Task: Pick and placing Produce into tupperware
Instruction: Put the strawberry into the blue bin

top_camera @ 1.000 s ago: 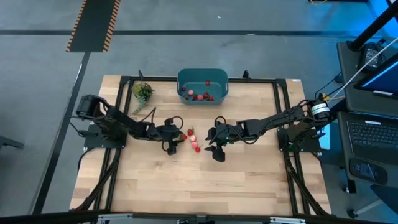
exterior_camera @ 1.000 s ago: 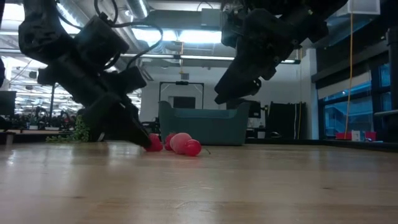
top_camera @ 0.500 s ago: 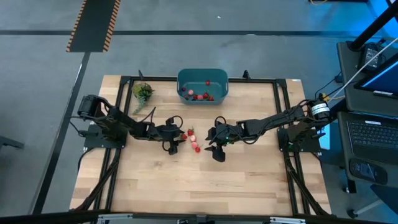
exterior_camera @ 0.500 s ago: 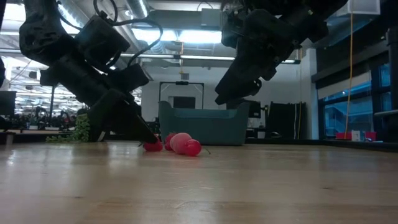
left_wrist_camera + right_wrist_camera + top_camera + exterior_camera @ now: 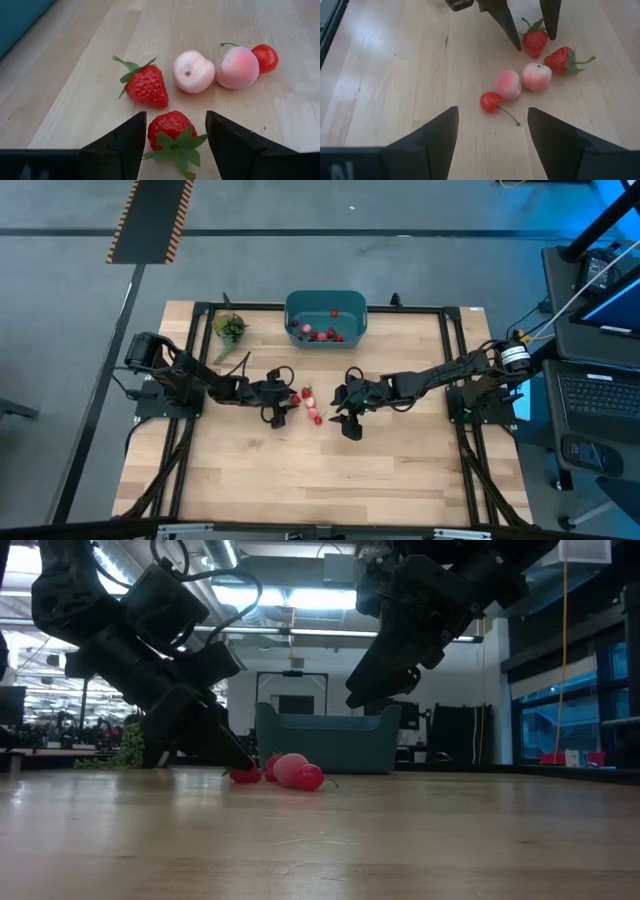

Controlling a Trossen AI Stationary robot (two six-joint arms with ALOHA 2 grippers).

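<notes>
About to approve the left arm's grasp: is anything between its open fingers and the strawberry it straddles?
Nothing visible. The left gripper has one strawberry between its open fingers; the second strawberry lies just beyond, apart.

A green leafy bunch [image 5: 229,327] lies on the wooden table [image 5: 400,470].

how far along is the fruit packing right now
Done: several red pieces already lie in the teal tub. In hand: the left gripper has open fingers on either side of a strawberry, not yet lifted. Left: a second strawberry, two peaches and a cherry on the table. The right gripper hovers open near them.
</notes>
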